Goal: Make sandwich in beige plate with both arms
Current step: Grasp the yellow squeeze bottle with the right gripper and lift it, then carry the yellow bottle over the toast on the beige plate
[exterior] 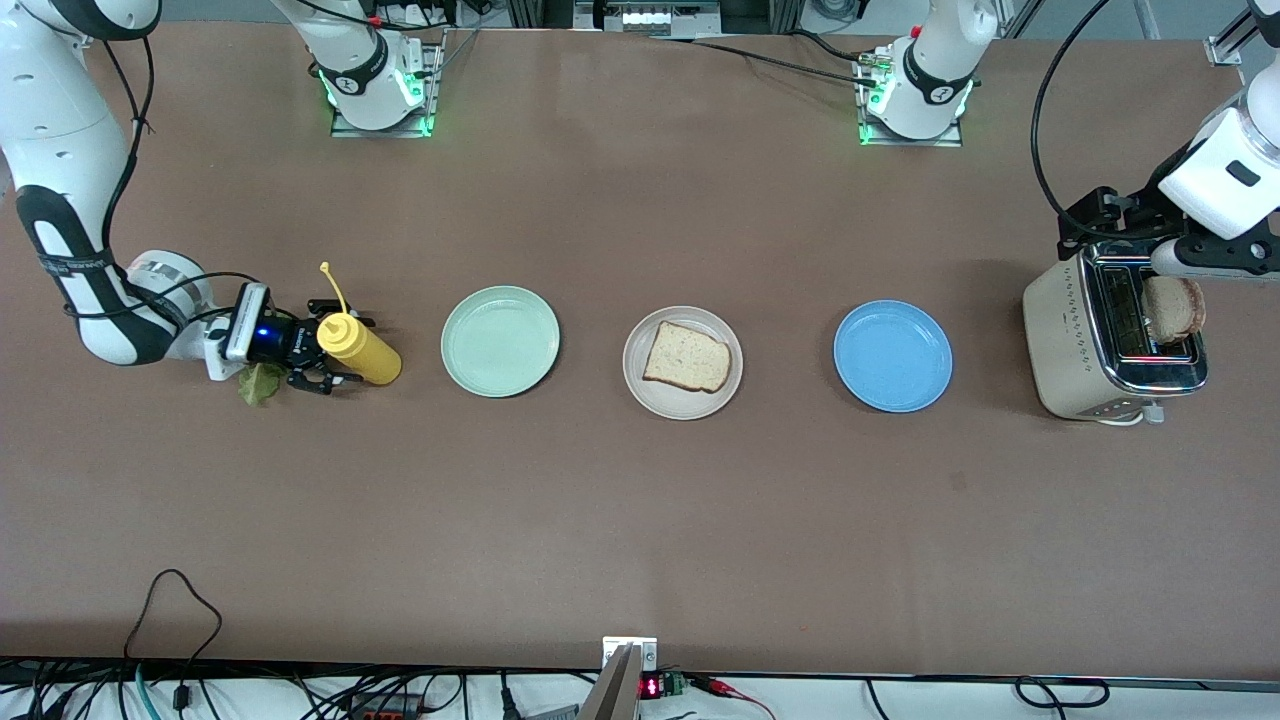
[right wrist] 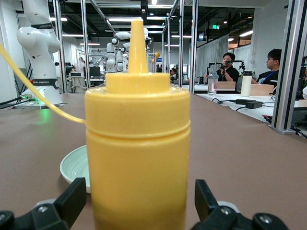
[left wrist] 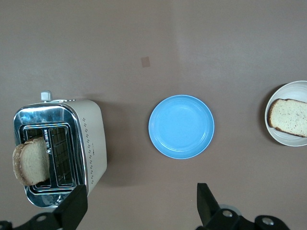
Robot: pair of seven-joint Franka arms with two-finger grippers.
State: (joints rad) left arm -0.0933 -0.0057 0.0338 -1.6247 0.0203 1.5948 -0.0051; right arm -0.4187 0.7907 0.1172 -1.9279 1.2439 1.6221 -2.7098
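The beige plate (exterior: 655,395) lies mid-table with one bread slice (exterior: 686,357) on it; it also shows as the beige plate (left wrist: 297,139) with its slice (left wrist: 290,116). A second bread slice (exterior: 1175,308) stands in the toaster (exterior: 1075,340), seen too as the slice (left wrist: 31,161). The lettuce leaf (exterior: 258,383) lies on the table under the right arm's hand. My right gripper (exterior: 345,350) is open, low, with a finger on each side of a yellow squeeze bottle (right wrist: 137,153), not touching it. My left gripper (left wrist: 141,203) hangs open and empty over the toaster (left wrist: 91,143).
A mint-green plate (exterior: 500,340) lies between the yellow bottle (exterior: 362,350) and the beige plate. A blue plate (exterior: 893,356) lies between the beige plate and the toaster. Cables run along the table edge nearest the front camera.
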